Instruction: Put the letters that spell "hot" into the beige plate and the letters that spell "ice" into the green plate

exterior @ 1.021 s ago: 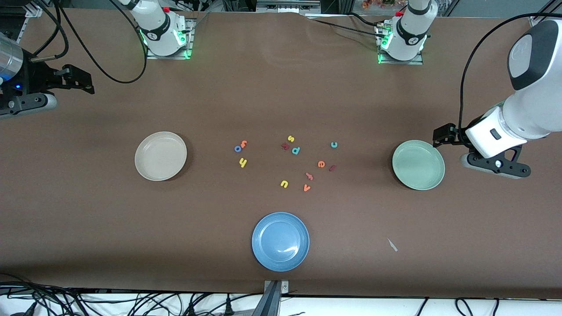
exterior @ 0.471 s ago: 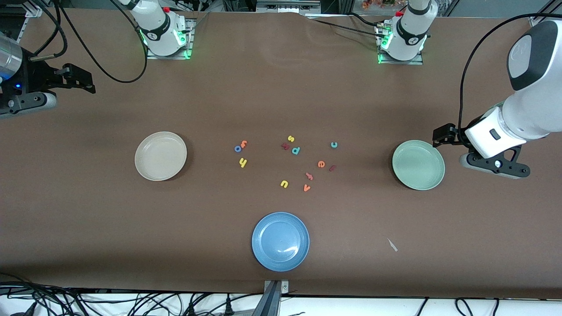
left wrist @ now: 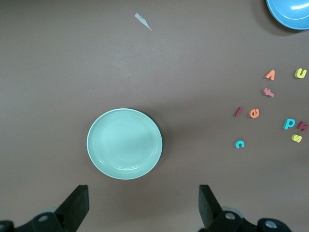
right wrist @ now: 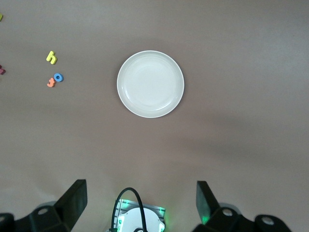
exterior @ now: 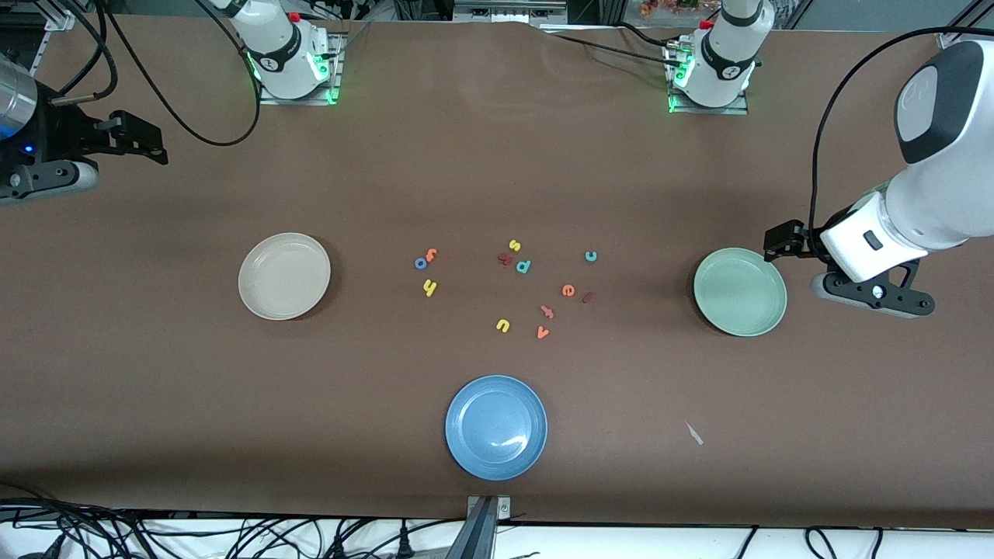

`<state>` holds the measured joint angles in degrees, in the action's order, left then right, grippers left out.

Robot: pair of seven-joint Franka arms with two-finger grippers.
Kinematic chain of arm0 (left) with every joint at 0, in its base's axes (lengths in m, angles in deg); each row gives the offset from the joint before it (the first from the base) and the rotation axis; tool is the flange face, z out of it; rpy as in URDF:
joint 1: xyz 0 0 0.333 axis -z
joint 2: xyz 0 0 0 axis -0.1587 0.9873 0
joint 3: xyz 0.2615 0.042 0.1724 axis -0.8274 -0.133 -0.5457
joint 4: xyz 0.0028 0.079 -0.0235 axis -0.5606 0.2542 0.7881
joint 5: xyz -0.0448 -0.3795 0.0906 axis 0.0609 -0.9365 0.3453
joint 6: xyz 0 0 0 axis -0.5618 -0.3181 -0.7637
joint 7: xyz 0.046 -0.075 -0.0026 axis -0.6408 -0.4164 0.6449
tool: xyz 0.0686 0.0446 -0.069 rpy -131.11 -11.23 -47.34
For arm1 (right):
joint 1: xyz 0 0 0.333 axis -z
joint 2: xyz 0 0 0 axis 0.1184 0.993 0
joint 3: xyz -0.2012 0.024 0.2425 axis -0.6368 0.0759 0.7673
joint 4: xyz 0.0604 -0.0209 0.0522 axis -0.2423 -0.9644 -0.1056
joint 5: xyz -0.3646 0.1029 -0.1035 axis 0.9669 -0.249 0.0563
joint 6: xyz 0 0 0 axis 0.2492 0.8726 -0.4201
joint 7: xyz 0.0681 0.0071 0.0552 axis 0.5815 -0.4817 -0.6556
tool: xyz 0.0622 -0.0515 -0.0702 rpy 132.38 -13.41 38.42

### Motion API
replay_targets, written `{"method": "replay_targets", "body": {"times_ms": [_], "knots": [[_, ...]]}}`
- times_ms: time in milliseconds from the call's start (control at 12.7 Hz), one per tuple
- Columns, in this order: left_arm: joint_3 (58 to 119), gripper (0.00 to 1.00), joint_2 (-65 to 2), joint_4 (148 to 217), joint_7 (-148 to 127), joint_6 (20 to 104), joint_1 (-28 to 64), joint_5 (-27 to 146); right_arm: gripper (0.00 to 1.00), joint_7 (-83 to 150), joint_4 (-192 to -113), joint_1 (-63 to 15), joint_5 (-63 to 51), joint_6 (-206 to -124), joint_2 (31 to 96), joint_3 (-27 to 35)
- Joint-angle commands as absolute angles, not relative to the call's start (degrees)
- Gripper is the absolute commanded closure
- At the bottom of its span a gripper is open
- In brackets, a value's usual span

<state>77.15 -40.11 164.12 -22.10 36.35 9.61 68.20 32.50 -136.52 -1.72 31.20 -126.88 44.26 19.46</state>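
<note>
The beige plate (exterior: pixel 284 276) (right wrist: pixel 150 90) lies toward the right arm's end. Beside it lie the blue o (exterior: pixel 420 263), orange t (exterior: pixel 431 253) and yellow h (exterior: pixel 429 288). The green plate (exterior: pixel 740 291) (left wrist: pixel 124 143) lies toward the left arm's end. The teal c (exterior: pixel 590 256), orange e (exterior: pixel 568 290) and dark red i (exterior: pixel 588 296) lie on the table mid-way. My left gripper (exterior: pixel 874 293) (left wrist: pixel 142 205) hangs open and empty over bare table next to the green plate. My right gripper (exterior: pixel 46 177) (right wrist: pixel 140 200) is open and empty, high over the table's end.
A blue plate (exterior: pixel 496 427) sits nearest the front camera. Other loose letters lie among the task's own: yellow s (exterior: pixel 514 245), teal p (exterior: pixel 523 266), yellow u (exterior: pixel 502 325), orange v (exterior: pixel 542 332). A small white scrap (exterior: pixel 693 433) lies on the brown table.
Both arms have hardly moved. Plates and letters have not moved.
</note>
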Motion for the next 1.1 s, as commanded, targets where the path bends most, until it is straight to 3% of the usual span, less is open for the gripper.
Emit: {"method": "replay_targets", "body": {"times_ms": [0, 1021], "knots": [[77.16, 0.0, -40.14, 163.86, -23.27, 36.15, 9.48, 68.07, 0.0, 34.01, -138.65, -1.53, 30.16, -127.42, 42.0, 19.32], [77.25, 0.0, -40.14, 163.95, -23.27, 36.15, 9.48, 68.07, 0.0, 35.06, -138.38, -1.61, 30.95, -127.42, 42.35, 19.23]]}}
